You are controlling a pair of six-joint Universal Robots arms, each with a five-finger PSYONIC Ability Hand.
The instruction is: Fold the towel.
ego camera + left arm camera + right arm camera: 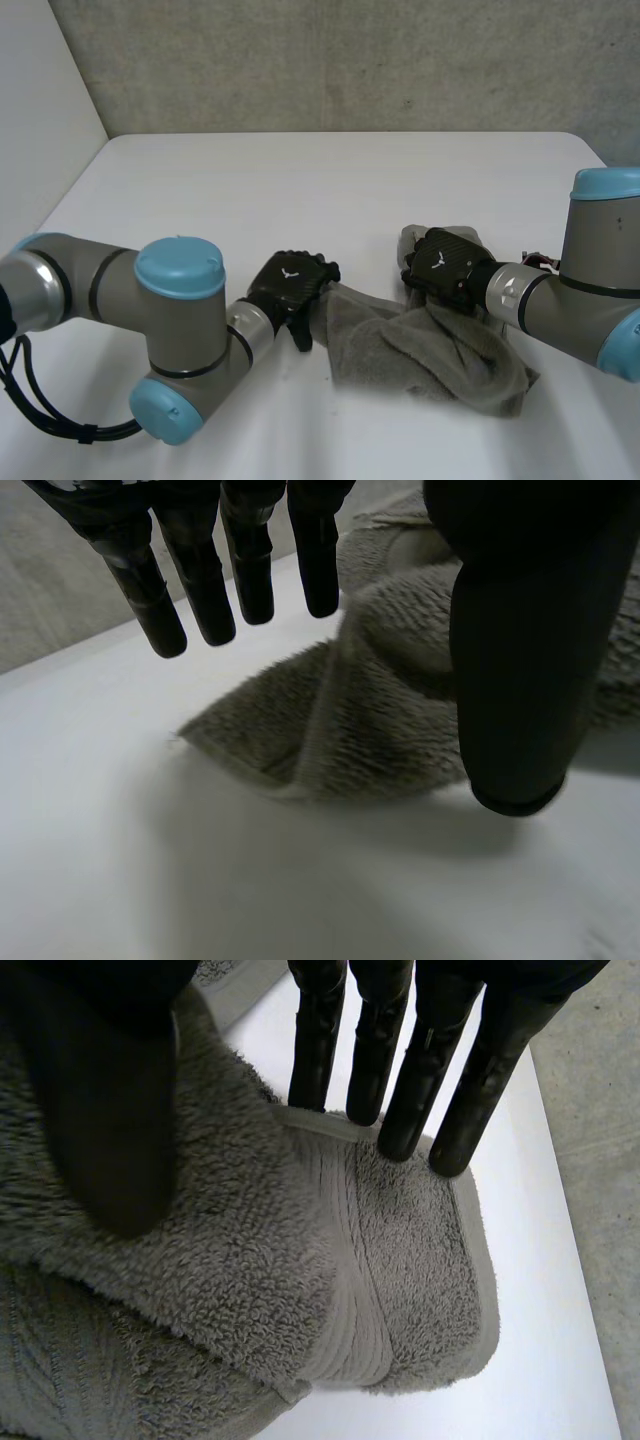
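A grey towel (pixel 430 350) lies crumpled on the white table (pixel 300 180) between my two hands. My left hand (pixel 290 285) is at the towel's left corner. In the left wrist view its fingers (pixel 205 590) are straight and hang just above that corner (pixel 300 740), with the thumb (pixel 520 660) over the cloth on the other side; nothing is pinched. My right hand (pixel 445 262) rests on the towel's far right part. In the right wrist view its straight fingers (pixel 400 1060) touch the hemmed edge of the towel (pixel 330 1270), and the thumb (pixel 110 1110) lies over a raised fold.
The table's far edge meets a grey concrete wall (pixel 350 60). A white panel (pixel 40 110) stands at the left. Bare tabletop spreads beyond and to the left of the towel.
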